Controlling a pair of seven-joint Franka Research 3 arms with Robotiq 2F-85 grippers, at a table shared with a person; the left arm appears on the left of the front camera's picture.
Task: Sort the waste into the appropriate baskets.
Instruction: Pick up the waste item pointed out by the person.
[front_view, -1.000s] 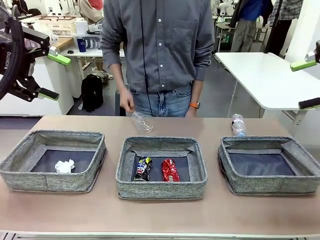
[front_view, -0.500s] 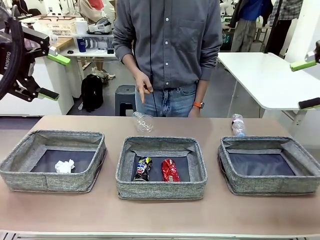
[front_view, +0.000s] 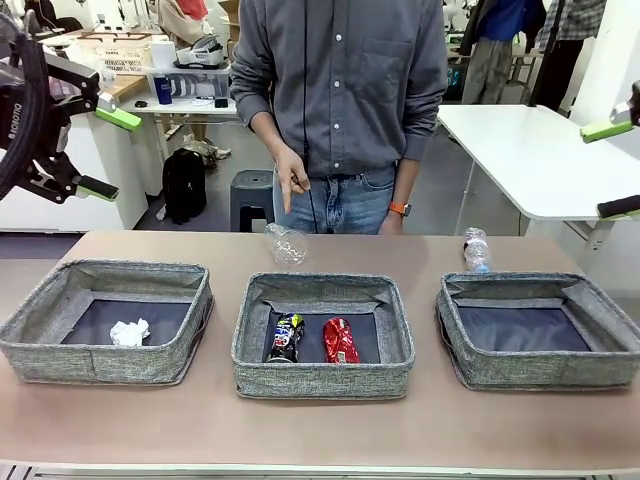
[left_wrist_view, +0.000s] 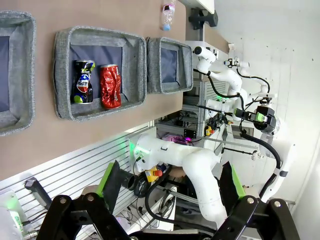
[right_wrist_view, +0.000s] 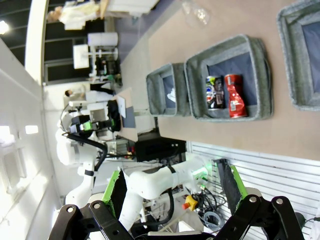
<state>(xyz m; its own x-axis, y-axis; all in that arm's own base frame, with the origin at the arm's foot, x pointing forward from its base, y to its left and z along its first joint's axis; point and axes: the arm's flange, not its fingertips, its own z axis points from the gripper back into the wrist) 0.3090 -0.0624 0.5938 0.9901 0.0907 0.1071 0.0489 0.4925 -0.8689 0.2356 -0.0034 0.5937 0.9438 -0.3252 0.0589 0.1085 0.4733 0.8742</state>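
Two jaws of the left gripper (front_view: 110, 153) stand wide apart at the far left, holding nothing; the lettering on its body reads "ROBOTIQ". The left basket (front_view: 100, 365) holds a crumpled paper ball (front_view: 129, 332). In the middle basket (front_view: 320, 380) a dark can (front_view: 287, 337), its print too small to read, lies beside a crushed red can (front_view: 340, 340). Behind that basket a crushed clear plastic bottle (front_view: 286, 244) lies on the table (front_view: 320, 430), below the person's hand (front_view: 291, 180). A water bottle (front_view: 476, 250), its label unreadable, shows behind the right basket (front_view: 540, 370), its base hidden. The right gripper (front_view: 612, 168), mostly cut off, is spread and empty.
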